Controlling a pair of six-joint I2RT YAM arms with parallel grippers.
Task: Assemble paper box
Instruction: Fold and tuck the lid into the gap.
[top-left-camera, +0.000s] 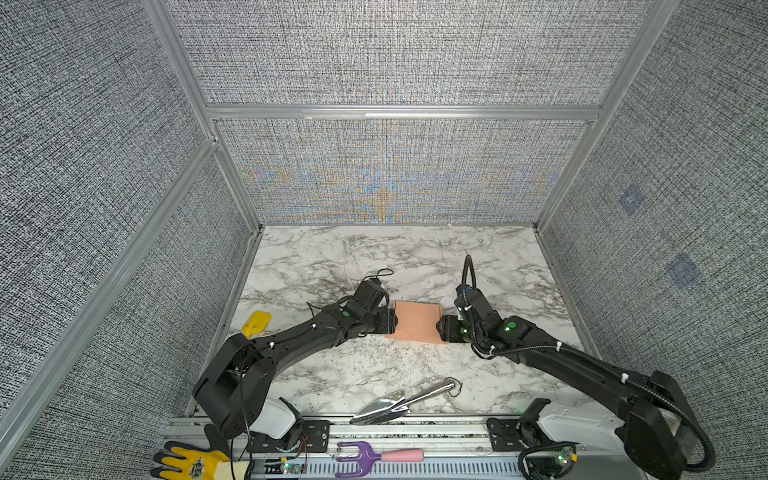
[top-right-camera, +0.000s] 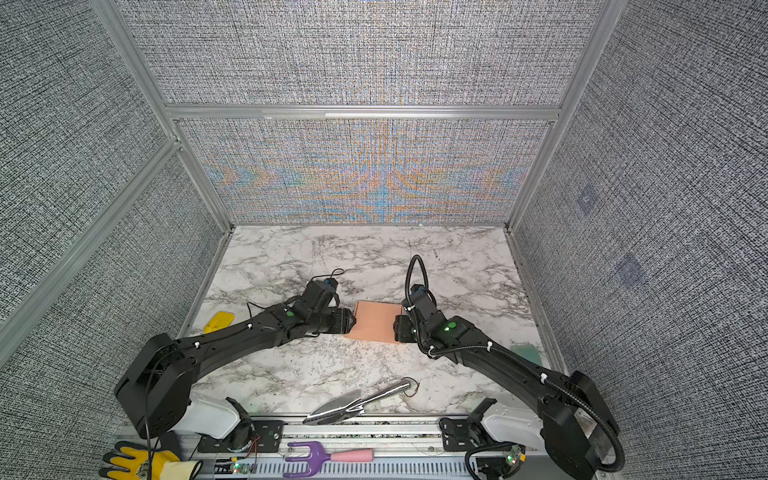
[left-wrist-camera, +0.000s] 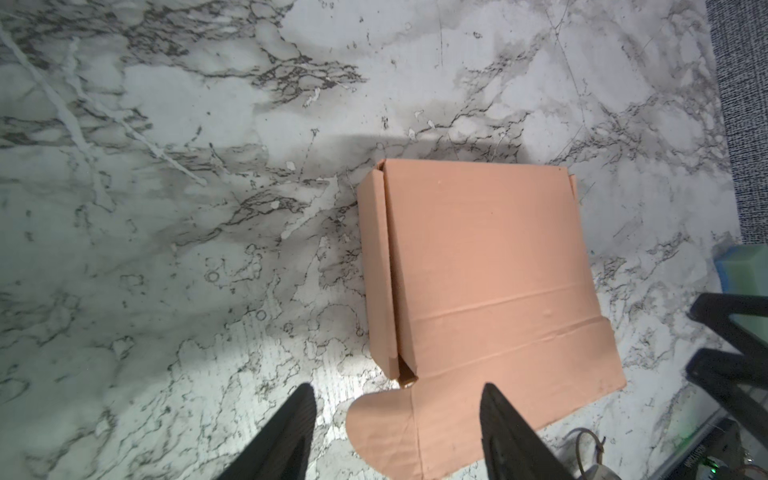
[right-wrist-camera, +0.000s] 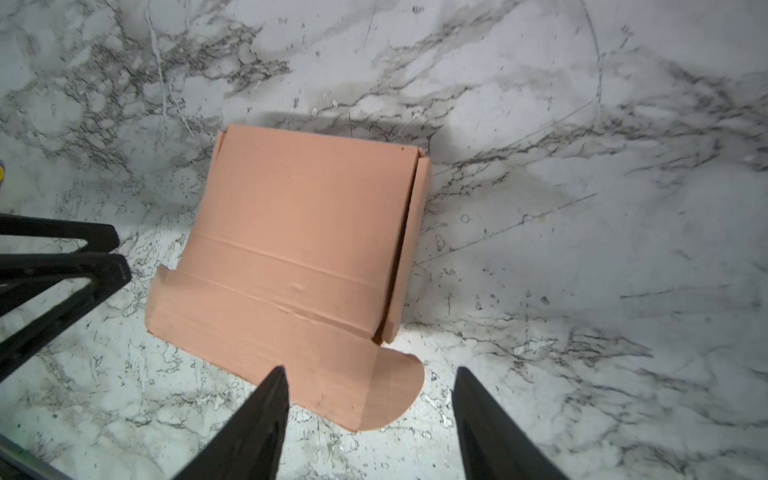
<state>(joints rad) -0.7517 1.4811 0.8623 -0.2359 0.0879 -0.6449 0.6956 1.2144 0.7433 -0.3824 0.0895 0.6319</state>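
Left gripper (left-wrist-camera: 397, 386), right gripper (right-wrist-camera: 370, 370) gape, seemingly straddling paper box (left-wrist-camera: 478, 249) flaps.

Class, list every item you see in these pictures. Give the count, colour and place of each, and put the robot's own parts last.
paper box: one, salmon-pink, mid-table, between the grippers
trowel: one, silver, table's near edge
hand fork: one, purple with a pink handle, on the front rail
glove: one, yellow with black fingertips, left end of the front rail
yellow object: one, table's left edge
pad: one, green, table's right edge, partly hidden
table: one, white-grey marble
left gripper: one, black, open, at the box
right gripper: one, black, open, at the box
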